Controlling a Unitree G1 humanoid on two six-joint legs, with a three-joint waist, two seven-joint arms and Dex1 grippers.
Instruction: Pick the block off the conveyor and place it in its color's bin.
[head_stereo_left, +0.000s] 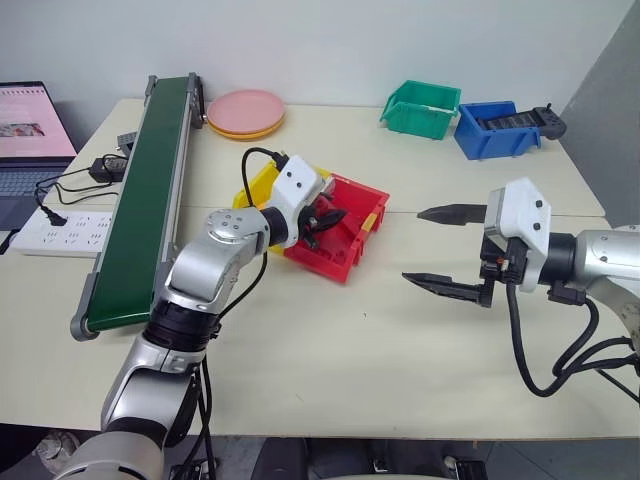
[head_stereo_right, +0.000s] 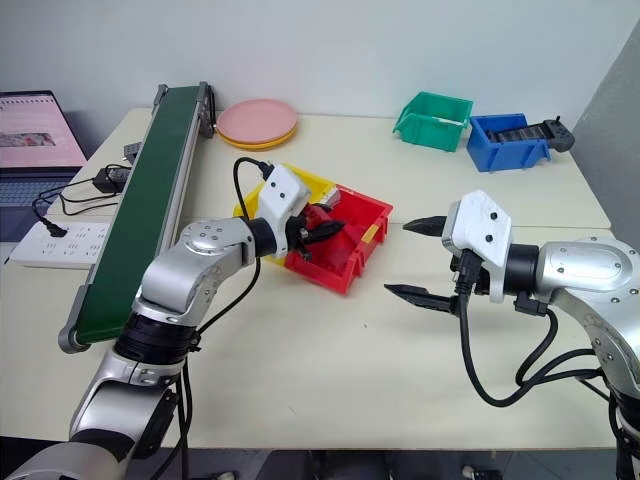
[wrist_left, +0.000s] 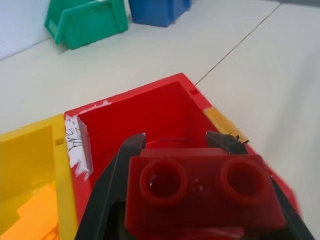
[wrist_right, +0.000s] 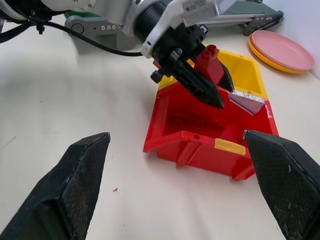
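Your left tool (head_stereo_left: 325, 217) hangs over the red bin (head_stereo_left: 362, 245), fingers clamped tight on the red block (wrist_right: 209, 61), with the bin's open cavity directly below and ahead of the fingertips. The block looks ready to drop, so you only need to ease it a little lower into the bin before letting go; judged from here, a release from this height could let it bounce off the rim or tumble toward the yellow bin (head_stereo_left: 262, 182), which sits joined to the red one on the side nearest the tool's wrist. Keep the fingertips over the red floor, clear of the shared wall, and open slowly.

The block is a chunky, glossy red plastic piece; from your left wrist camera you see two round hollow studs side by side on its face, a black finger (wrist_left: 114, 180) pressed against each flank. It matches the bin's colour closely.

Your right tool (head_stereo_left: 447, 249) waits well apart to the block's far side, above the bare surface (head_stereo_left: 400, 350), its two black fingers spread wide and holding nothing. The conveyor (head_stereo_left: 145, 190) lies behind your left arm, its green belt carrying nothing you need.
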